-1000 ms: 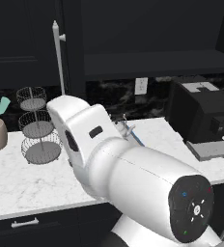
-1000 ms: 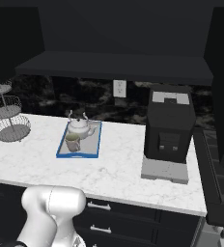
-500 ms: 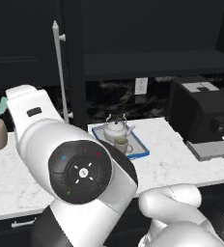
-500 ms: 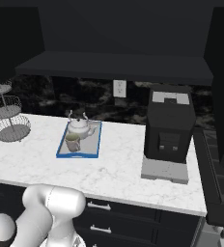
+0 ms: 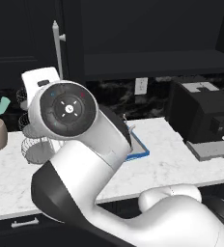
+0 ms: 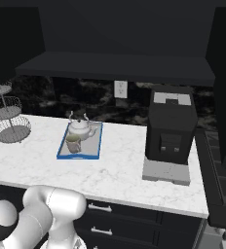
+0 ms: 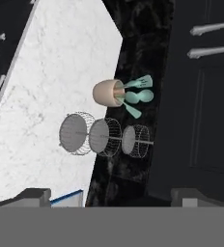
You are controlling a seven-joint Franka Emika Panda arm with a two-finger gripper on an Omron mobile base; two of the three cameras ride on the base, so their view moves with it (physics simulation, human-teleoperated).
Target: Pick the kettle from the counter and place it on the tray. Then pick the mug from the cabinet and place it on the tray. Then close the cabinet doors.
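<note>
The white kettle [image 6: 80, 127] and the beige mug [image 6: 73, 144] both stand on the blue-rimmed tray [image 6: 78, 157] on the marble counter [image 6: 120, 165]. One corner of the tray [image 5: 139, 150] peeks out from behind my arm. Above, the black cabinet [image 6: 115, 65] stands open with its dark shelf bare. A cabinet door's bar handle [image 5: 58, 48] rises at the left. In the hand view my gripper [image 7: 112, 197] is open with nothing between its fingertips [image 7: 34, 195]. It faces the counter's left end, with a tray corner [image 7: 68, 198] low down and two bar handles [image 7: 213, 29] on black panels.
A tan utensil holder [image 7: 106, 93] with teal utensils and a tiered wire basket [image 7: 104, 137] stand at the counter's left end. A black coffee machine [image 6: 171, 129] sits at the right. Dark drawers [image 6: 103, 209] run below the counter.
My arm has swung round toward the left, its elbow now large in the left base view. Kettle, mug and tray have not moved.
</note>
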